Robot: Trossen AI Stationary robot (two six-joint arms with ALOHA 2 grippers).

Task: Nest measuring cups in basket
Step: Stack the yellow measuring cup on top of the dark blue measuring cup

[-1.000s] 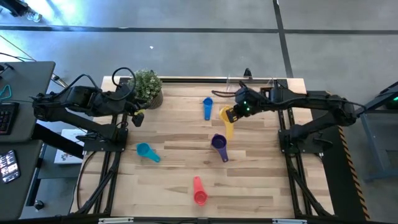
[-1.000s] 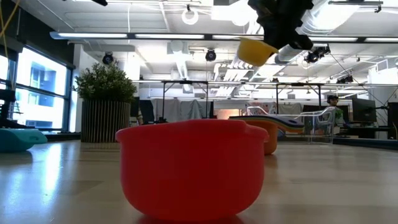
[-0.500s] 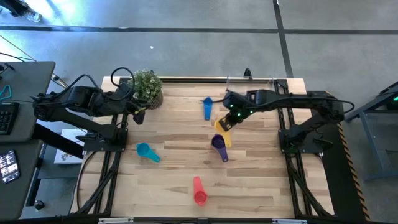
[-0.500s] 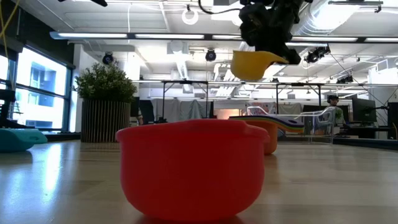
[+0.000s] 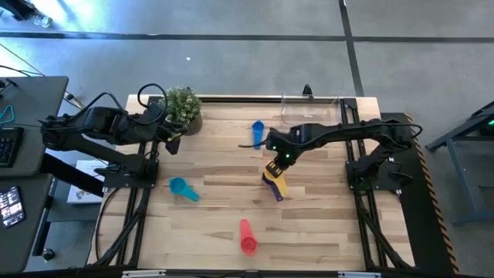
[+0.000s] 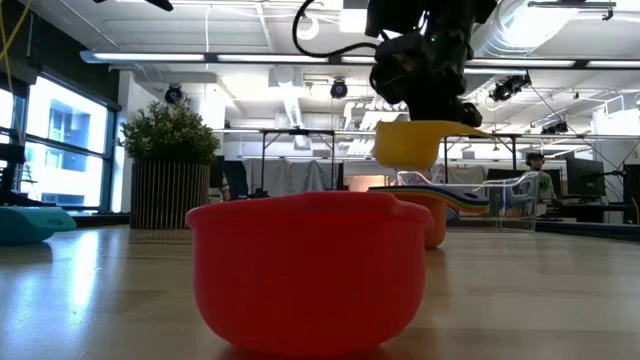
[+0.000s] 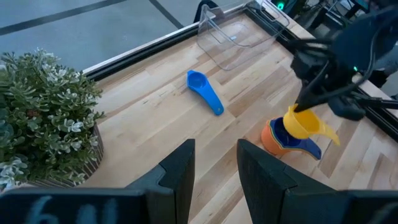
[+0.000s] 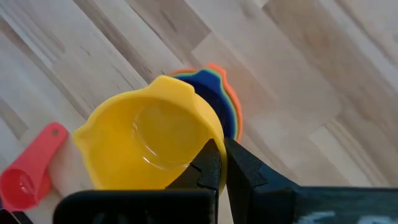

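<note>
Over table [image 5: 216, 166], yellow cup [image 8: 146, 146] in right hand [image 8: 217, 163]

The right arm reaches from its base at the surface's right edge across toward the middle, forearm nearly level and wrist bent downward. Its tool [image 5: 275, 165] hangs above the centre of the surface, fingers [image 8: 211, 163] pressed together on the rim of a yellow cup [image 8: 146, 149], which it holds clear of the wood. The left arm stays folded back at the left edge near its base, its tool [image 5: 171, 144] by the far left corner, fingers [image 7: 180, 174] parted and holding nothing.
</note>
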